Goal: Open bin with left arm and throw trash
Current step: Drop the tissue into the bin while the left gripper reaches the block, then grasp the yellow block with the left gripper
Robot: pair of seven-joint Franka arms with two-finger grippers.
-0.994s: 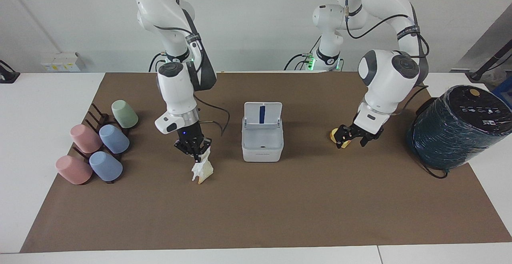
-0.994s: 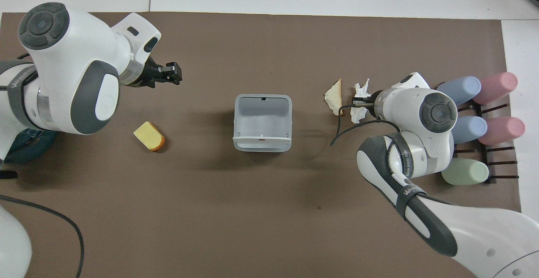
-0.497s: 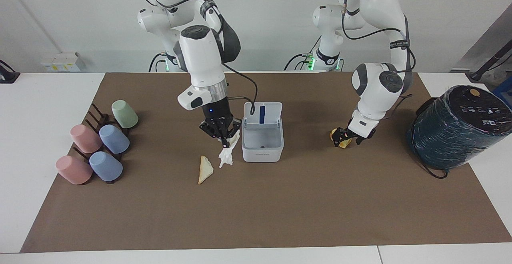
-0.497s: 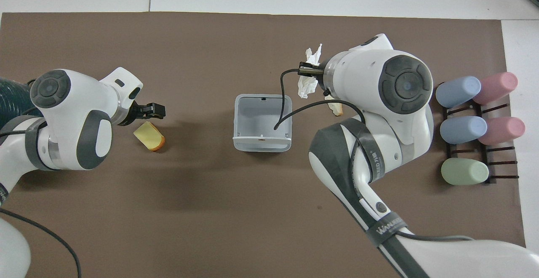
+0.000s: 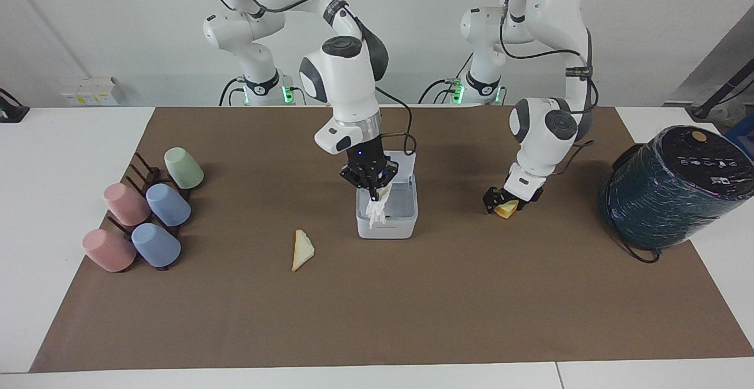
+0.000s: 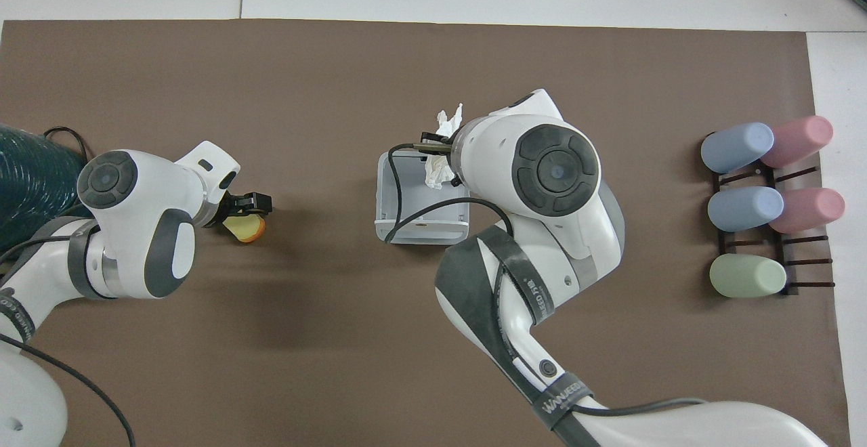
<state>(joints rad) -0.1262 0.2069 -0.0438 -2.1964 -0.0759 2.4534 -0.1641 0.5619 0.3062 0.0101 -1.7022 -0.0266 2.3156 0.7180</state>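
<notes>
The right gripper [image 5: 373,187] pinched the paper wad [image 5: 375,209] over the open bin [image 5: 387,224], while the left gripper's [image 5: 504,203] fingers straddled the yellow chunk [image 5: 505,209], spread apart.

The only lettering that reads is a brand-like word printed in pale capitals on the dark strap [image 6: 561,397] wrapped round the right arm, seemingly "WANJEED" though its letters are not sure, while the bin's [image 5: 386,227] front mark is too small to make out

Right gripper [image 5: 372,190] dangles paper wad [image 5: 375,210] over open bin [image 5: 387,224].
</notes>
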